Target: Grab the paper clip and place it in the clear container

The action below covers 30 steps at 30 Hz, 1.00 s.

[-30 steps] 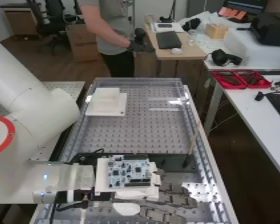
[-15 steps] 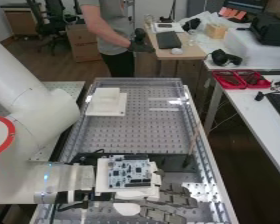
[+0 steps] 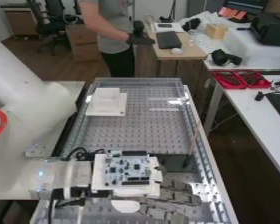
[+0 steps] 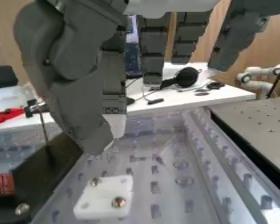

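Observation:
The dark grey hand (image 3: 165,201) is low over the bench's near end in the high view, its fingers extended toward the right side with a slight bend. Grey fingers and the thumb of the hand (image 4: 115,80) hang in the wrist view, loosely extended, with nothing visible between them. Clear plastic walls (image 3: 139,80) edge the perforated metal bench top. Below the fingers in the wrist view lies a clear, glossy surface (image 4: 165,172) with slots and holes showing through it.
White block with screws (image 4: 105,197) near the thumb; black block (image 4: 47,167) beside it, also a dark box (image 3: 174,161) in the high view. White stepped block (image 3: 107,103) at the bench's far left. Red trays (image 3: 240,79) on the side table. A circuit board (image 3: 129,169) rides on the wrist.
The arm's wrist and its circuit board have shifted slightly left and toward the bench's far end. The fingers have moved a little too, staying extended.

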### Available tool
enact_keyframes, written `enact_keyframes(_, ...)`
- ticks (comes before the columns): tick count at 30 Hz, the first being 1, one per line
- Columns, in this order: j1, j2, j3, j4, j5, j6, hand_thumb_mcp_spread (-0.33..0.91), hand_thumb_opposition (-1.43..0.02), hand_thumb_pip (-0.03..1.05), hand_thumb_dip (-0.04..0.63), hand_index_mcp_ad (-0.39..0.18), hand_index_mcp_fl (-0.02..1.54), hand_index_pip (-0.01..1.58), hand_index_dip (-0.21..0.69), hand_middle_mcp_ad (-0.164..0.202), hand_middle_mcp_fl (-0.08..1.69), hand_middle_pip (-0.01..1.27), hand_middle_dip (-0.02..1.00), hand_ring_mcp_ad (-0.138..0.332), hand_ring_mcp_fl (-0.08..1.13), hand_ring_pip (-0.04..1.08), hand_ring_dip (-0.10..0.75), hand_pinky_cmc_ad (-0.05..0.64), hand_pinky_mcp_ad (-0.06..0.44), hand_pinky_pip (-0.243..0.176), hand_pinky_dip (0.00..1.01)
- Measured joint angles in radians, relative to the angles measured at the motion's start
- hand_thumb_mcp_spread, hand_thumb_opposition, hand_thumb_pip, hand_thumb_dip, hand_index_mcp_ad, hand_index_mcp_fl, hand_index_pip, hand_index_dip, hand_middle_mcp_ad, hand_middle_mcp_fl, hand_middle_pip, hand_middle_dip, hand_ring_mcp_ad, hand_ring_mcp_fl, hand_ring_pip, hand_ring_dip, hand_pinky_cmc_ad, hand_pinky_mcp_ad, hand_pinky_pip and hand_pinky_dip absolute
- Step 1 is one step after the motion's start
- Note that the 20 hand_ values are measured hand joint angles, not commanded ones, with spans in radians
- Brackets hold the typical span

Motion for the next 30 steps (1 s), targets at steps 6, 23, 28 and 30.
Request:
enact_keyframes(6,0.014,0.071,-0.071,0.062,0.034,0.056,0.47,-0.92,0.61,0.253,-0.162,0.56,1.47,0.079,0.075,0.27,0.12,0.22,0.101,0.02,0.11,0.096,0.298,0.248,-0.010,0.19)
enact_keyframes(23,0.214,0.346,-0.381,0.225,0.257,0.135,0.47,-0.94,0.60,0.250,-0.162,0.60,1.44,0.080,0.075,0.28,0.12,0.22,0.101,0.01,0.10,0.099,0.302,0.262,-0.010,0.19)
enact_keyframes(28,0.301,0.418,-0.453,0.258,0.345,0.144,0.47,-0.94,0.60,0.250,-0.162,0.60,1.44,0.080,0.075,0.28,0.12,0.22,0.101,0.01,0.11,0.099,0.298,0.262,0.000,0.19)
enact_keyframes(30,0.321,0.436,-0.469,0.264,0.364,0.145,0.47,-0.94,0.60,0.250,-0.162,0.60,1.44,0.080,0.075,0.28,0.12,0.22,0.101,0.01,0.11,0.099,0.302,0.262,0.000,0.19)
